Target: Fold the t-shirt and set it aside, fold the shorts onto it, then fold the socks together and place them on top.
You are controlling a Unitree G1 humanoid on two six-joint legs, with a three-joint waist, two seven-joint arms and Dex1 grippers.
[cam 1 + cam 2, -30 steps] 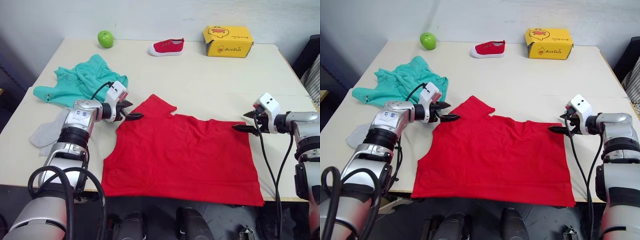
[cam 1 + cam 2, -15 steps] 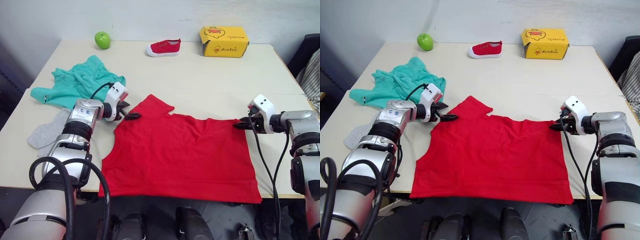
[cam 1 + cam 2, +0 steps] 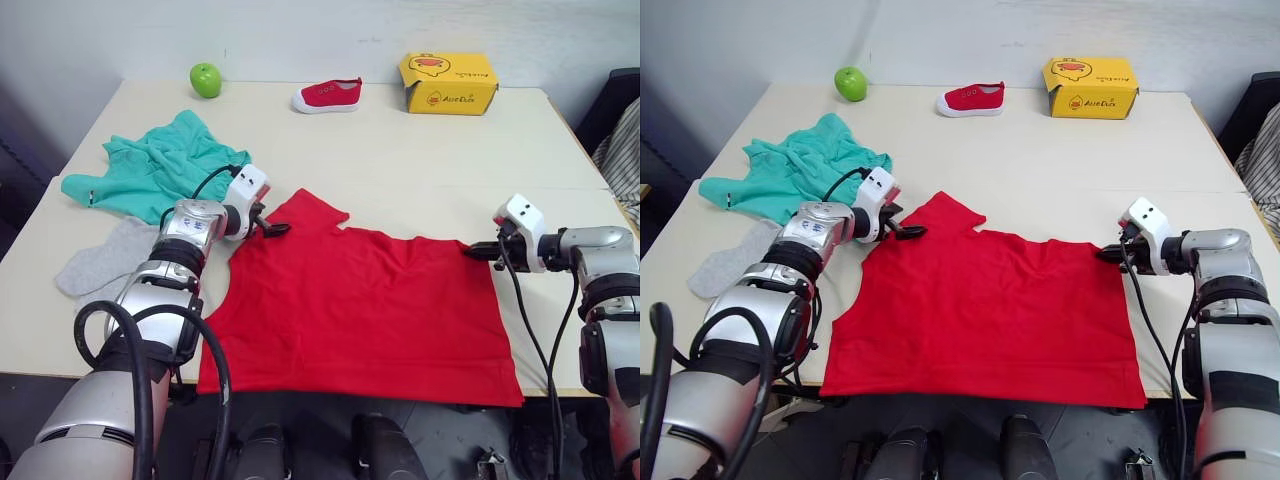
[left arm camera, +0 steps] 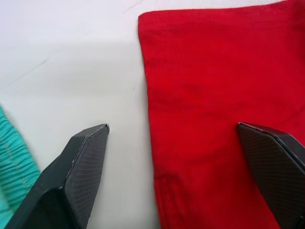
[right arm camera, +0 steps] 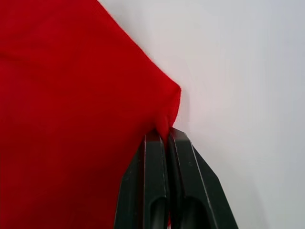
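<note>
The red t-shirt [image 3: 370, 300] lies spread flat at the table's front middle. My right gripper [image 5: 162, 137] is shut on the shirt's far right corner [image 3: 478, 250], pinching a small fold of red cloth. My left gripper [image 4: 171, 128] is open at the shirt's left sleeve edge [image 3: 285, 215], one finger over bare table and the other over red cloth. Crumpled at the left lie the teal shorts [image 3: 150, 165]. The grey socks [image 3: 100, 265] rest near the left edge, in front of the shorts.
At the table's far side stand a green apple [image 3: 205, 78], a small red shoe [image 3: 327, 95] and a yellow box [image 3: 448, 82]. Bare tabletop [image 3: 420, 170] stretches between them and the shirt. The shirt's hem hangs over the front edge.
My right gripper has shut on the shirt's right corner. The left gripper has edged a little to the right, toward the sleeve, still open. The camera shifted slightly at first.
</note>
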